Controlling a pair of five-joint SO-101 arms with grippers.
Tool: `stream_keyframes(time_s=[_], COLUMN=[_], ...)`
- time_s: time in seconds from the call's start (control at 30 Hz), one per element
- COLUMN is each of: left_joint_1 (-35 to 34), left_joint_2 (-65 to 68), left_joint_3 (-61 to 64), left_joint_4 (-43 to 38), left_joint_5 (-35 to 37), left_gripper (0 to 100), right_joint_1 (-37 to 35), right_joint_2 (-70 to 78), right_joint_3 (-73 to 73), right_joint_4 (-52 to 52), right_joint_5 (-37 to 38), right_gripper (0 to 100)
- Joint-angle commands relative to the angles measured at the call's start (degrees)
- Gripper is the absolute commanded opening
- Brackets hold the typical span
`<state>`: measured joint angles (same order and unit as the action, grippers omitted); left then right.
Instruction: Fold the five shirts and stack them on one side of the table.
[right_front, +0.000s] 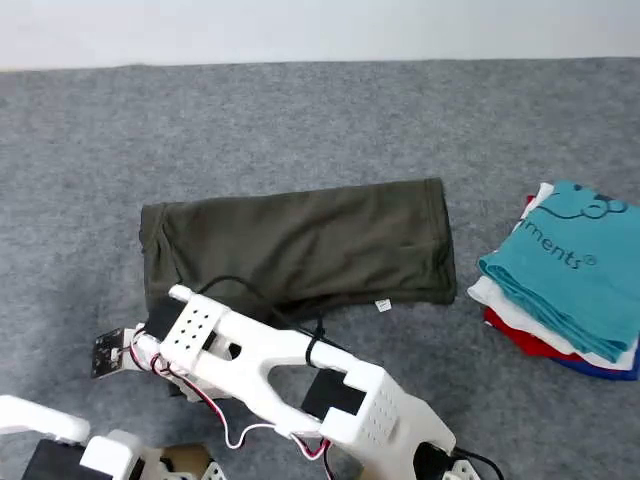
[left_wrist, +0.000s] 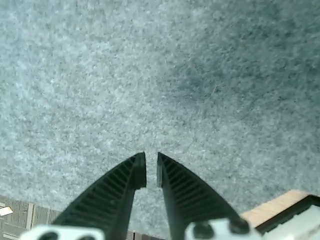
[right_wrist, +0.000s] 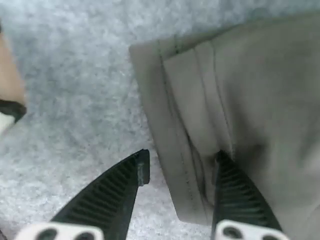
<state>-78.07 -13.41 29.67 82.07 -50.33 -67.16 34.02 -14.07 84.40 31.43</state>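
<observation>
The olive shirt (right_front: 300, 245) lies near the middle of the table (right_front: 300, 120). It is already folded lengthwise into one long band and is the last of the five not yet on the pile. The step in hand looks like its crosswise fold, taking one short end over to the other.

The band lies flat, with a few soft creases at the end on the high view's left. A small white label (right_front: 381, 305) pokes out at its near edge. In the right wrist view the shirt (right_wrist: 250, 100) shows a stitched hem and several layers lapped at the corner.

The right gripper (right_wrist: 182, 162) is partly open astride that corner, one finger on the grey felt and the other over the cloth, pinching nothing yet. The right arm (right_front: 290, 350) reaches across the front of the table to the band's left end.

The next move probably calls for closing on all the layers together, since a shallow bite could let the lower ones slip. The corner could then be lifted and carried toward the far end.

The left gripper (left_wrist: 151, 167) is nearly pressed together, holds nothing, and hangs over bare felt.

The stack (right_front: 565, 280) sits at the table's right edge, well apart from the olive shirt, with teal on top, then white, red and blue.
</observation>
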Motion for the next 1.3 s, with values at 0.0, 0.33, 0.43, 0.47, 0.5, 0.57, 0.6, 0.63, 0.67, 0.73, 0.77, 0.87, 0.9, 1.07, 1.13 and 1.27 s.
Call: stream_keyframes(time_s=[0.0, 0.33, 0.43, 0.47, 0.5, 0.57, 0.6, 0.63, 0.67, 0.73, 0.77, 0.87, 0.9, 1.07, 1.13, 1.27], left_joint_1=[-0.44, -0.35, -0.35, -0.35, -0.35, -0.35, -0.26, -0.18, -0.18, -0.09, -0.09, -0.26, -0.26, -0.18, -0.09, 0.0], left_joint_2=[-1.23, -1.23, -1.23, -1.23, -1.23, -1.23, -1.23, -1.23, -1.23, -1.14, -1.14, -1.23, -1.32, -1.58, -1.58, -1.58], left_joint_3=[-0.13, -0.13, -0.13, -0.13, -0.13, -0.13, -0.13, -0.13, -0.04, -0.04, 0.31, 2.77, 3.74, 5.05, 4.88, 4.7], left_joint_4=[-0.79, -0.79, -0.79, -0.79, -0.79, -0.79, -0.79, -0.79, -0.79, -1.32, -2.11, -5.01, -5.63, -6.07, -5.98, -6.15], left_joint_5=[0.35, 0.35, 0.35, 0.35, 0.35, 0.35, 0.35, 0.35, 0.35, 0.35, 0.35, 0.35, 0.35, 0.35, 0.35, 0.26], left_gripper=[4, 4, 4, 4, 4, 4, 4, 4, 4, 4, 4, 4, 4, 4, 4, 4], right_joint_1=[-0.75, -0.48, -0.48, -0.48, -0.57, -0.75, -0.75, -0.75, -0.75, -0.75, -0.75, -0.75, -0.75, -0.4, -0.4, 0.4], right_joint_2=[1.36, 6.11, 6.73, 7.08, 7.52, 8.75, 9.54, 10.33, 11.3, 13.67, 14.81, 18.59, 19.82, 23.96, 24.22, 23.16], right_joint_3=[-0.44, -0.7, -2.37, -2.73, -3.16, -4.75, -5.63, -6.86, -8.26, -11.52, -13.45, -19.43, -21.36, -28.31, -29.71, -33.14], right_joint_4=[-0.57, -1.01, -0.48, -0.4, -0.13, 1.36, 2.07, 2.95, 3.91, 6.02, 7.08, 10.42, 11.65, 15.69, 15.78, 15.96], right_joint_5=[0.62, 0.62, 0.44, 0.53, 0.53, 0.62, 0.62, 0.62, 0.62, 0.62, 0.62, 0.62, 0.62, 0.44, 0.44, 0.44], right_gripper=[21.0, 20.8, 20.8, 20.8, 20.8, 20.8, 20.8, 20.8, 20.8, 20.3, 18.1, 5.9, 2.0, 0.8, 1.0, 1.0])
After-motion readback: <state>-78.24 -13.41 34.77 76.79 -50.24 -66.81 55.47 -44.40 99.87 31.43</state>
